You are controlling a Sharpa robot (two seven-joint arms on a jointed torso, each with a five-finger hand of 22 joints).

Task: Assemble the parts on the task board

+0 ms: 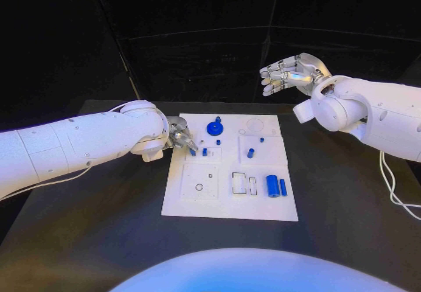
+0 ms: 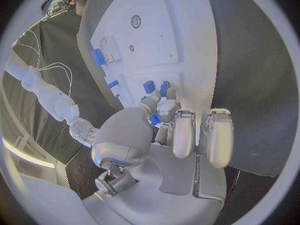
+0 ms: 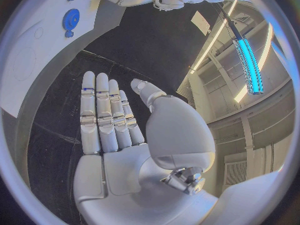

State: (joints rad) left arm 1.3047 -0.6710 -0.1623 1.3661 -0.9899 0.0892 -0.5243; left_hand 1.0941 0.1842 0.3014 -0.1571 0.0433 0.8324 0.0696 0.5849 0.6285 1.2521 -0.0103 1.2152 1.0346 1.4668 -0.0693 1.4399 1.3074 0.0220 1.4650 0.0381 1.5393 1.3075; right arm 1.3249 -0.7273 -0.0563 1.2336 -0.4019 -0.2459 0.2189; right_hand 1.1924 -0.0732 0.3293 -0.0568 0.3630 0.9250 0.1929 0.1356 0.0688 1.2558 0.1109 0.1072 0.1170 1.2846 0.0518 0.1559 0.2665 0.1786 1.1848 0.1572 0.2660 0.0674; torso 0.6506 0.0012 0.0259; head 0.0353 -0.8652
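Nearest my head camera, the task board (image 1: 230, 207) lies in the middle of the black surface (image 1: 87, 231), its near edge closest to me. On it I count two blue cylinders lying side by side near the near right corner, a thick one (image 1: 272, 185) and a thin one (image 1: 282, 187). A blue gear (image 1: 215, 128) sits toward the board's far edge, and a small blue peg (image 1: 250, 152) stands right of centre. A couple of small blue pieces (image 1: 204, 151) stand by the board's left edge; I cannot count them surely. My left robot hand (image 1: 182, 137) is down at that left edge, fingertips (image 2: 164, 105) curled in against those small pieces; I cannot tell whether it grips one. My right robot hand (image 1: 289, 73) hangs beyond the board's far right corner, fingers extended side by side, holding nothing.
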